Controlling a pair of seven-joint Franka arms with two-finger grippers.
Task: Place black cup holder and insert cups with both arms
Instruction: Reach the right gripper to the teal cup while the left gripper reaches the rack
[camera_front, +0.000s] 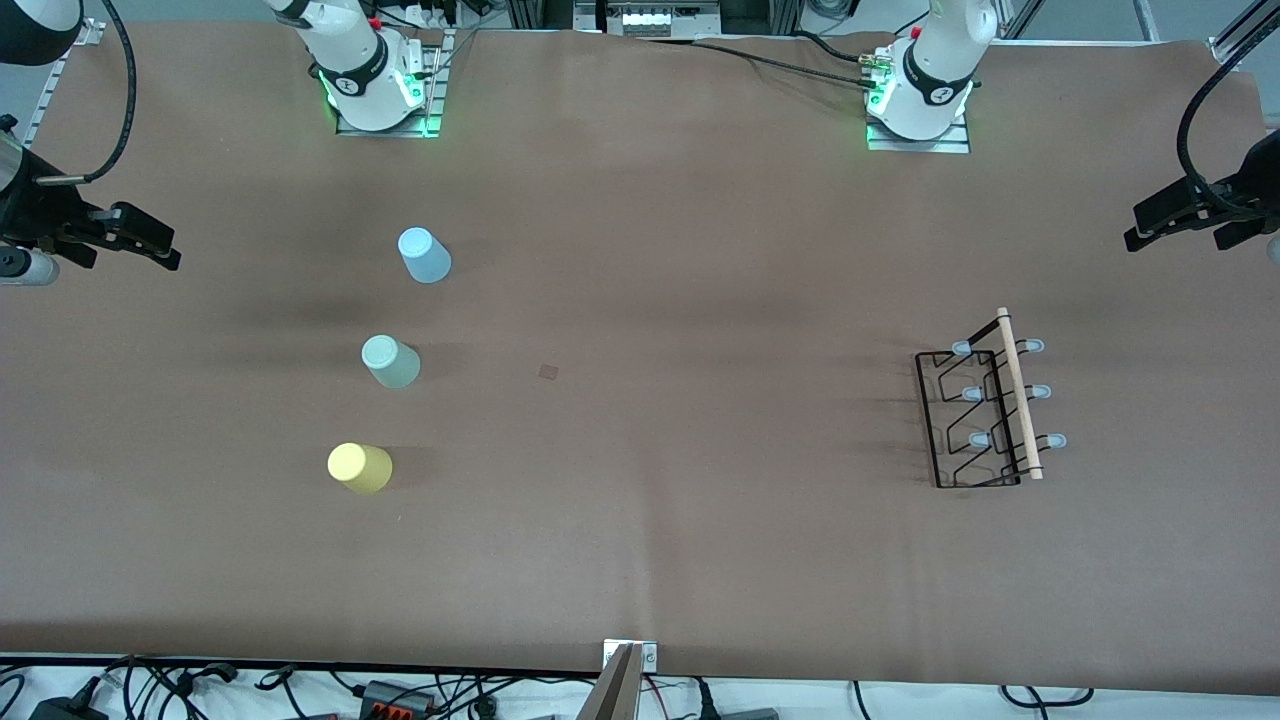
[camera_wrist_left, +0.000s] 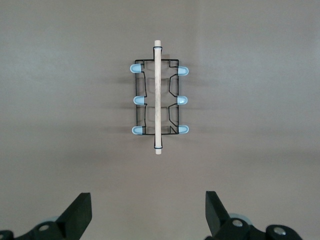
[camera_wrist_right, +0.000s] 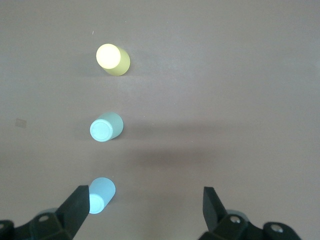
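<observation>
The black cup holder (camera_front: 985, 405) stands on the brown table toward the left arm's end, wooden rod on top, pegs out to both sides. In the left wrist view the cup holder (camera_wrist_left: 159, 102) lies well below my open, empty left gripper (camera_wrist_left: 149, 215). Three cups stand in a row toward the right arm's end: light blue cup (camera_front: 425, 256), mint cup (camera_front: 390, 361), yellow cup (camera_front: 360, 467) nearest the front camera. My right gripper (camera_wrist_right: 145, 210) is open and empty, high over the table beside the light blue cup (camera_wrist_right: 101, 195), with the mint cup (camera_wrist_right: 106, 127) and the yellow cup (camera_wrist_right: 112, 59) also in its view. Both grippers show in the front view.
My black grippers with their cables reach in at both table ends (camera_front: 100, 235) (camera_front: 1200, 210). A small dark square mark (camera_front: 548, 371) lies mid-table. A metal bracket (camera_front: 625, 680) and cables run along the table edge nearest the front camera.
</observation>
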